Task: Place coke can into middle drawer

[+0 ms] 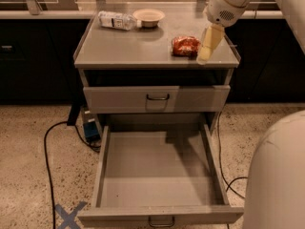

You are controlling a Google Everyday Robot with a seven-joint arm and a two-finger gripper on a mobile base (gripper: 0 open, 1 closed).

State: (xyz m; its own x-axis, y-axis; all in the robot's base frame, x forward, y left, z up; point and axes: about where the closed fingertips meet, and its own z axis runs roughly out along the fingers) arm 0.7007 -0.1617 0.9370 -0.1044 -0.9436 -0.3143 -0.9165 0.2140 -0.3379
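Note:
The coke can [185, 46], red with whitish markings, lies on its side on the grey cabinet top [124, 46], toward the right. My gripper [208, 46] hangs down from the white arm at the upper right, just to the right of the can and close to it, low over the top. The middle drawer [157, 171] is pulled fully open at the bottom of the cabinet; its tray holds nothing, and its dark loop handle [161, 221] shows at the front edge.
A clear water bottle [116, 20] and a tan bowl [148, 16] sit at the back of the top. A shut drawer [157, 98] is above the open one. Cables [47, 147] run on the floor; my white body [279, 175] fills the lower right.

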